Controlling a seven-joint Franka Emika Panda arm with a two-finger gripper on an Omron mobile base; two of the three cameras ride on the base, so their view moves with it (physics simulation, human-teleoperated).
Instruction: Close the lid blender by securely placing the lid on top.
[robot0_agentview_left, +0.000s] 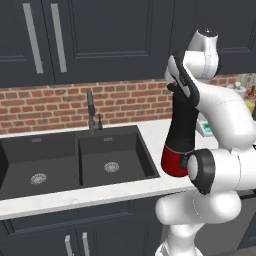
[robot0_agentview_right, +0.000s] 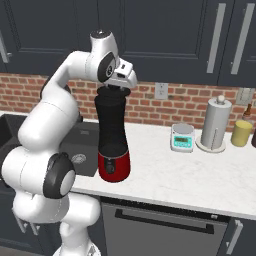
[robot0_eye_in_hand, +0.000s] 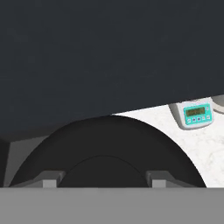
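Blender (robot0_agentview_right: 113, 145) stands near the front edge of the white worktop (robot0_agentview_right: 170, 175), just right of the dark double sink (robot0_agentview_left: 75, 160), its red base on the stone and its black jar rising straight up. The gripper (robot0_agentview_right: 116, 88) is directly over the jar's mouth, pointing down, so close that in the right base view the white hand shows just above the dark jar top.

In the hand view, the two finger tips (robot0_eye_in_hand: 50, 180) rise at the bottom with a broad black round disc between and beyond them, a smaller raised round form at its middle. That reads as the lid (robot0_eye_in_hand: 109, 144) with its knob, seen from above. The fingers stand either side of that middle part, their grey pads against its sides, so the gripper has a hold of the lid. I cannot tell whether the lid already sits in the mouth or hangs just above it.

My judgement is that the placing step is at or near its end. The next move calls for a short straight press downward, keeping the lid level and centred, then opening the fingers and lifting vertically so the knob is not dragged sideways.

Farther back on the worktop lie a small teal kitchen scale (robot0_agentview_right: 182, 137), a paper towel roll (robot0_agentview_right: 216, 122) and a yellow container (robot0_agentview_right: 241, 133), well apart from the work, before the brick wall (robot0_agentview_left: 60, 102).
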